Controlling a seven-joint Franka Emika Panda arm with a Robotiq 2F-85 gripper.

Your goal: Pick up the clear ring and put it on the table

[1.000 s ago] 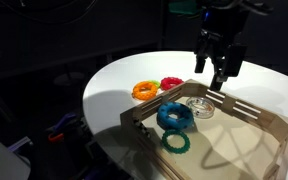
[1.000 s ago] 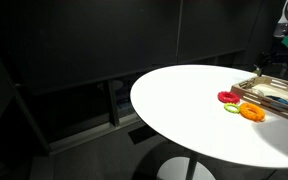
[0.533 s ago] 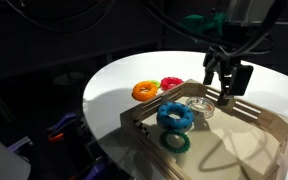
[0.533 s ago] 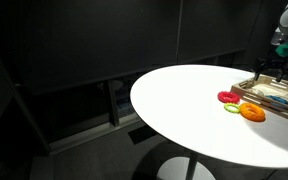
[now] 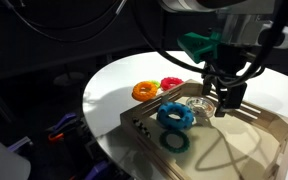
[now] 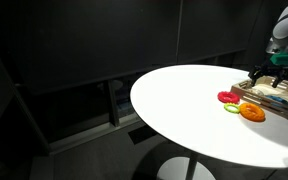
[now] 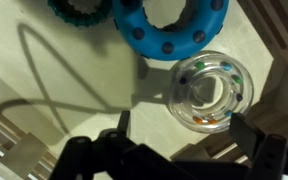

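we see the gripper [image 5: 224,103] hanging low over the wooden slatted tray [image 5: 254,138], its fingers pointing down just beside the clear ring [image 5: 198,104]. in the wrist view the gripper [image 7: 184,135] is spread wide, one dark finger on each side of the lower edge, and nothing is held between them. the clear ring [image 7: 239,95] lies flat on the pale tray floor [image 7: 64,90], just ahead of the fingers and closer to one of them than the other. small coloured beads show inside its glassy band. we cannot tell whether the fingertips touch the tray floor.

the blue ring [image 5: 175,116] lies in the tray next to the clear ring. in the wrist view the blue ring [image 7: 154,40] is very close to the clear one, though we cannot tell whether their edges meet. the green ring [image 5: 175,141] sits beyond the blue ring on the side away from the clear ring, near the tray's rail, and the wrist view catches only part of it [image 7: 84,15].

outside the tray, on the round white table [image 5: 114,95], we see the orange ring [image 5: 144,91] and a red ring [image 5: 171,84] close together near the tray's corner. in an exterior view taken from farther off, the table [image 6: 184,100] fills the middle, the tray [image 6: 274,95] sits at its far edge with the gripper [image 6: 267,72] above it, and the orange ring [image 6: 251,112], the red ring [image 6: 227,97] and a small yellow-green ring [image 6: 232,107] lie clustered beside the tray.
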